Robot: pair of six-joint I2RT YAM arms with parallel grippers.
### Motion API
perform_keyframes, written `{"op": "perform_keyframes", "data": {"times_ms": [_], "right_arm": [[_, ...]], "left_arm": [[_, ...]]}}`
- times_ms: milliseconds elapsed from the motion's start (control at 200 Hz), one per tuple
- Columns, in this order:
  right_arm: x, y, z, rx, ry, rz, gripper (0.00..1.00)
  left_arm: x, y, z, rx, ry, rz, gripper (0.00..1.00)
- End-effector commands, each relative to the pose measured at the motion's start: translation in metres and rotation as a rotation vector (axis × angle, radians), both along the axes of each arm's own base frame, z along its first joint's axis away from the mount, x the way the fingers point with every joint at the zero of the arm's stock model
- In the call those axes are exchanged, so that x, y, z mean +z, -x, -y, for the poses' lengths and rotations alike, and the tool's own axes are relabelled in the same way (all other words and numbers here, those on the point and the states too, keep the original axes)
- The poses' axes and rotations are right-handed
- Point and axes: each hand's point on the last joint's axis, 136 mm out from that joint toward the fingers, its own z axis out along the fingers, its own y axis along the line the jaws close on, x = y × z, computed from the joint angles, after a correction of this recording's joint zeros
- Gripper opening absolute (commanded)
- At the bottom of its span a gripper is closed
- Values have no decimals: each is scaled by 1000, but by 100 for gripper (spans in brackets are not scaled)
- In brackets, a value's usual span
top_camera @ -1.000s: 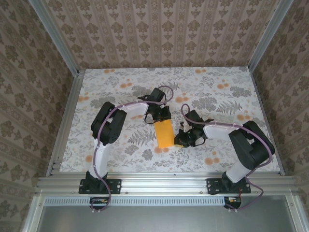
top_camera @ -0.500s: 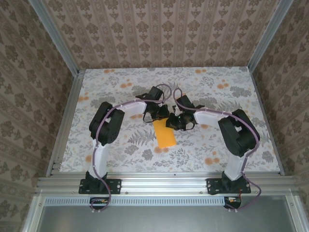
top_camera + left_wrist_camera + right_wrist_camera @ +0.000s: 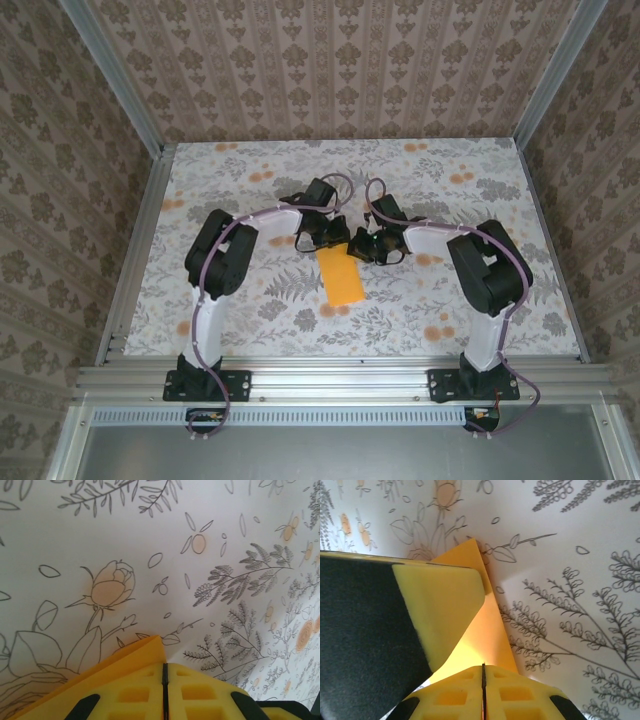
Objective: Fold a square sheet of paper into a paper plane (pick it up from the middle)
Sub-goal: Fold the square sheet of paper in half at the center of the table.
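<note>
Since both pincers work at the far end of the sheet of paper, any sideways drag there is likely to shift the whole piece. The sheet lies flat on the counter as a narrow orange folded strip between the two arms, its near end free. The left pincer is closed, pads together, tips at the strip's far corner; its wrist view shows a pointed orange corner just beyond the pads. The right pincer is likewise closed, tips low over the strip, just beside the left pincer. No paper shows between either pair of pads, so neither appears to grip it. Hazards: the two pincers stand nearly touching, so a misjudged move may cause collision; uneven pressure may skew the crease or tear the thin paper; the unrestrained near end may rotate and misalign later folds.
</note>
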Motion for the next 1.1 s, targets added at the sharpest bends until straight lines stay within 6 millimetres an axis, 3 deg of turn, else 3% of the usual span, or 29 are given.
{"op": "perform_keyframes", "data": {"times_ms": [0, 270, 605, 805, 1095], "right_arm": [[-9, -7, 5, -37, 13, -8, 9], [-29, 11, 12, -27, 43, -98, 10], [-32, 77, 23, 3, -29, -196, 11], [-30, 107, 26, 5, -92, -221, 12], [-44, 156, 50, 13, 18, -315, 12]], "left_arm": [[-13, -1, -4, 12, -27, -32, 10], [-24, 4, -12, 22, -82, -56, 10], [-36, 7, -22, 34, -139, -72, 9], [-39, 7, -23, 33, -147, -77, 9], [-42, 8, -24, 26, -158, -81, 9]]}}
